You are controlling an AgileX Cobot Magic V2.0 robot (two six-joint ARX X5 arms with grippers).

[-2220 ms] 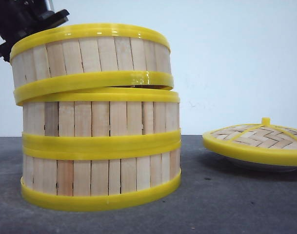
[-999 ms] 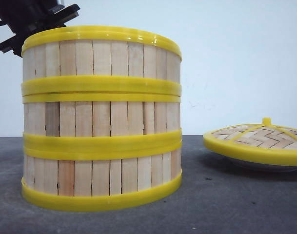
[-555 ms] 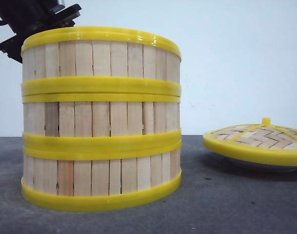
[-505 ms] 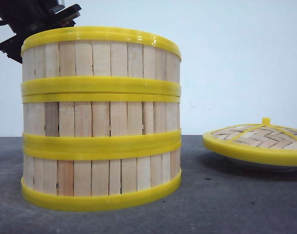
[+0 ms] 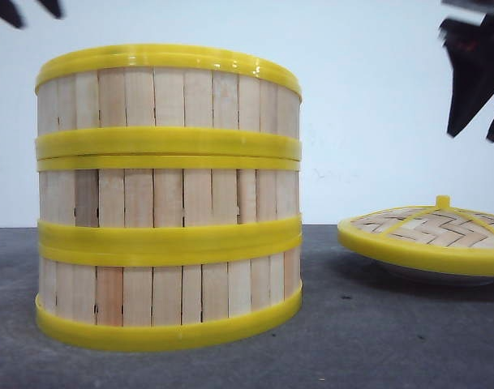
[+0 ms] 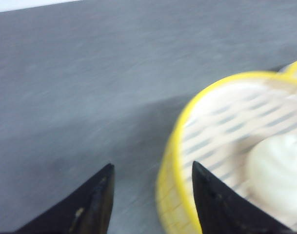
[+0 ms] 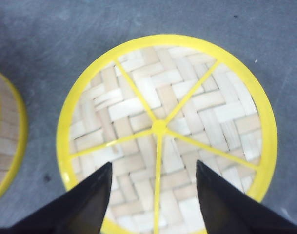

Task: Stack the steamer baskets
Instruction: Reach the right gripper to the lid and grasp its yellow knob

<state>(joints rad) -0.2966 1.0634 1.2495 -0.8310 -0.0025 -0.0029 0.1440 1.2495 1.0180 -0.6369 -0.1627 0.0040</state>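
Three steamer baskets stand stacked on the grey table at the left: the top one (image 5: 167,97), the middle one (image 5: 167,194) and the bottom one (image 5: 167,288), their rims aligned. My left gripper (image 5: 29,8) hangs open above the stack's far-left edge, touching nothing. In the left wrist view its open gripper (image 6: 152,168) sits over the top basket's rim (image 6: 175,146), and a white bun (image 6: 277,170) lies inside that basket. My right gripper (image 5: 474,136) is open, high at the right. The right wrist view shows it (image 7: 154,165) open above the woven lid (image 7: 160,126).
The domed woven lid (image 5: 429,231) with yellow rim and knob rests on a white plate (image 5: 429,275) at the right. Grey table (image 5: 336,340) lies between stack and lid. A basket's edge (image 7: 7,146) shows beside the lid in the right wrist view.
The top basket went from tilted to seated level on the stack. My left gripper has left its rim and risen. My right gripper has come into view above the lid.
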